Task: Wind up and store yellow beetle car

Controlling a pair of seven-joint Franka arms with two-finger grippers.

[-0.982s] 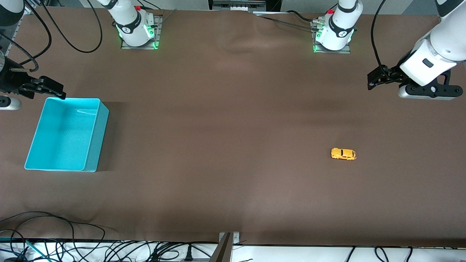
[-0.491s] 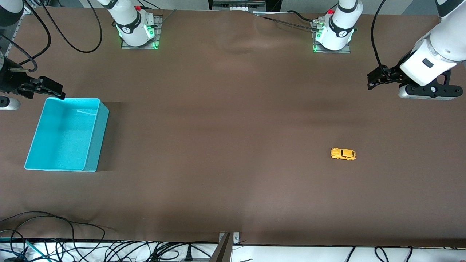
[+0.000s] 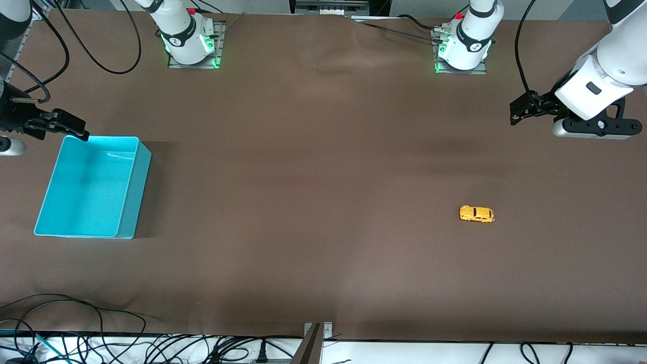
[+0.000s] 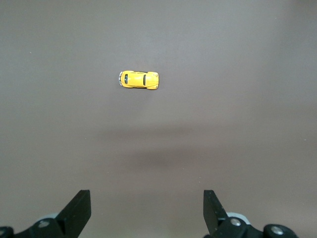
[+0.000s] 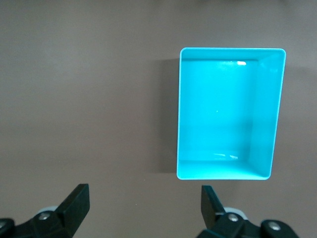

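Brown cloth covers the table [image 3: 323, 167]. Front view: one yellow beetle car [image 3: 476, 214] sits toward the left arm's end, with one turquoise bin [image 3: 127, 202] far off at its nine o'clock. The left gripper [image 3: 523, 108] hangs at the car's one o'clock and the right gripper [image 3: 63, 126] is over the bin's rim.

Left wrist view: fingers [image 4: 79, 210] spread, empty; the car [image 4: 138, 80] lies ahead of them, its length running across the view, so the gripper should move over it and turn a quarter to pinch its sides.

Right wrist view: fingers [image 5: 77, 203] spread, waiting beside the empty bin [image 5: 280, 114].
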